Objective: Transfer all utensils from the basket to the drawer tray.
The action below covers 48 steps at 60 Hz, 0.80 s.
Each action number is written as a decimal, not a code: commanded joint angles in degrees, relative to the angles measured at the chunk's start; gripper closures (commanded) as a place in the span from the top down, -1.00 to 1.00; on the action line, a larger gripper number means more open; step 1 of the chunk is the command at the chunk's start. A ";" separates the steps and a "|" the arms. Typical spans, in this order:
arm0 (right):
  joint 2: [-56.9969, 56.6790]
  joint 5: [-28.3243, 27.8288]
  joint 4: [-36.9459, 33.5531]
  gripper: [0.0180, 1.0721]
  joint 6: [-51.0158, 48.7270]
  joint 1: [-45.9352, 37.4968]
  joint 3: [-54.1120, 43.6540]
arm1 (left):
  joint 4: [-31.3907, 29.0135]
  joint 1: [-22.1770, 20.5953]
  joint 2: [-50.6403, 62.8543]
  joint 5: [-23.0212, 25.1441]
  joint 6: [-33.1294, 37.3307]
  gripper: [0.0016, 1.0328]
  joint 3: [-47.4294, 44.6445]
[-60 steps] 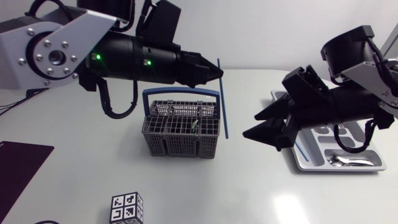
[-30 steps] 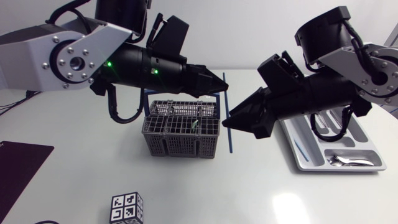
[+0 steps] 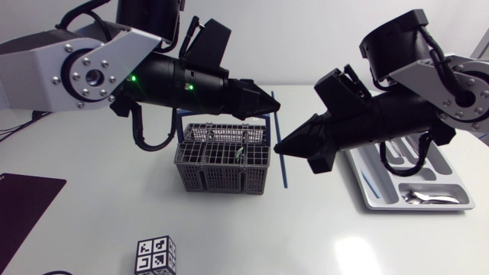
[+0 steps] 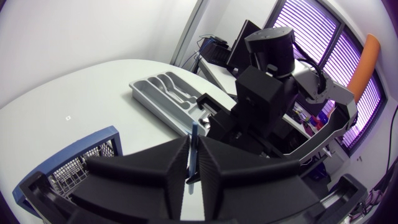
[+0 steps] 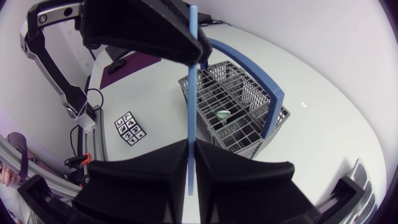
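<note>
A thin blue stick (image 3: 283, 166) hangs upright beside the grey wire basket (image 3: 221, 156) with its blue handle. My left gripper (image 3: 269, 102) is shut on the stick's upper part; in the left wrist view its fingers (image 4: 168, 162) press close on the stick (image 4: 194, 149). My right gripper (image 3: 280, 147) is shut on the stick (image 5: 192, 81) lower down, just below the left one. A green-tipped utensil (image 3: 239, 153) stands inside the basket (image 5: 242, 106). At the right lies the grey drawer tray (image 3: 451, 179), holding another blue stick (image 3: 369, 183) and a spoon (image 3: 422, 198).
A black-and-white marker cube (image 3: 155, 256) sits near the front edge, left of centre. A dark mat (image 3: 23, 206) lies at the far left. Bare tabletop lies between the basket and the tray, under both grippers.
My right arm swung in from over the tray to the stick and its fingers shut on it. My left arm shifted a little right and lower, still at the stick.
</note>
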 commanded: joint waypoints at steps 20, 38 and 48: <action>-1.96 -0.17 -4.42 -0.89 -4.90 -10.95 -6.21 | 1.42 7.67 -3.24 -2.23 -2.16 0.14 4.43; 7.18 4.14 -5.12 -0.89 -10.35 -34.51 -3.48 | -8.07 4.15 -2.36 -15.59 10.23 0.14 3.82; 13.60 8.80 -3.71 -0.89 -10.79 -40.31 -1.37 | -12.29 1.34 0.01 -22.18 14.28 0.13 3.73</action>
